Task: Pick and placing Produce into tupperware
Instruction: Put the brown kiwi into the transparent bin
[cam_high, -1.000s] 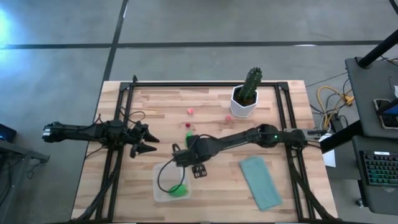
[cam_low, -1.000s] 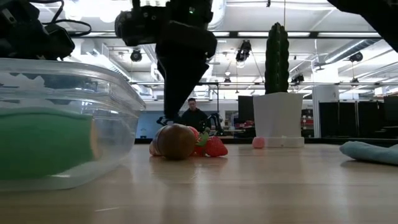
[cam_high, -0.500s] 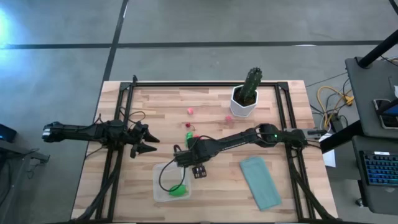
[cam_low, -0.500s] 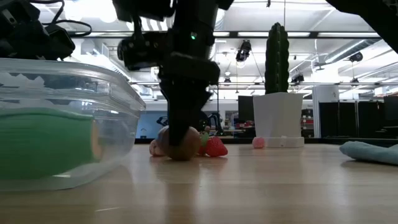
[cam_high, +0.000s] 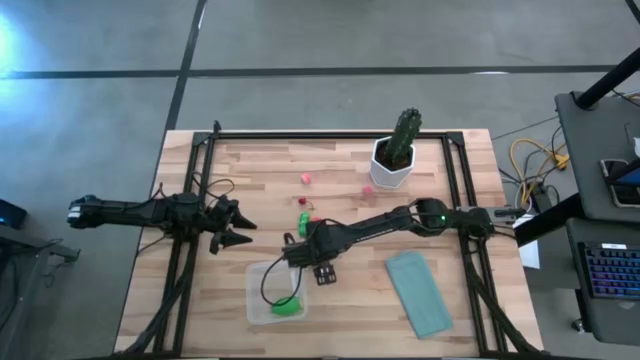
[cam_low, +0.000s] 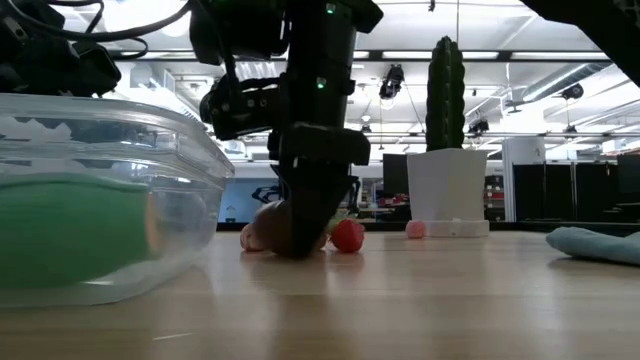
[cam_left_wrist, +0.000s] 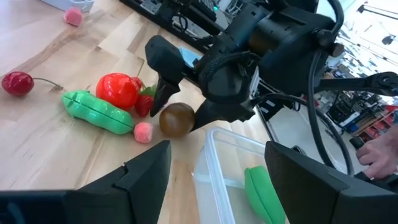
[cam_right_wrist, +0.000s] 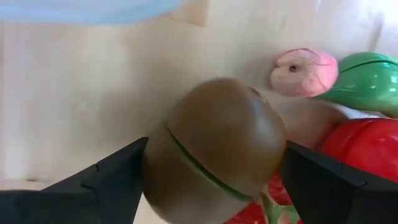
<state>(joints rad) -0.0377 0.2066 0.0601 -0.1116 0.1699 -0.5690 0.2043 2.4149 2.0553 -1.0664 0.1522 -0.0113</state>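
The brown round produce piece (cam_right_wrist: 214, 146) lies on the table beside a red tomato (cam_left_wrist: 117, 89), a green pod (cam_left_wrist: 96, 112) and a small pink bit (cam_left_wrist: 143, 132). My right gripper (cam_left_wrist: 180, 106) is open and lowered over the brown round (cam_left_wrist: 176, 119), one finger on each side of it. The clear tupperware (cam_high: 252, 290) stands just near of it and holds one green piece (cam_high: 288, 308). My left gripper (cam_high: 238, 226) waits open over the table's left side. My right gripper comes at the brown round (cam_right_wrist: 186, 118) from above, pointing down. Its fingers (cam_right_wrist: 118, 180) stand close against two opposite sides of it. I cannot tell whether they touch it. The piece rests on the table.
A cactus in a white pot (cam_high: 398, 150) stands at the far edge. A teal cloth (cam_high: 418, 292) lies near right. A cherry (cam_left_wrist: 17, 82) and pink bits (cam_high: 305, 178) lie farther off. The tupperware's wall (cam_low: 120, 110) is close beside the right gripper.
My right gripper has come down from above the brown round until its fingers reach the table around it. In the low view it now covers most of the piece. The produce and the tupperware have stayed where they were.
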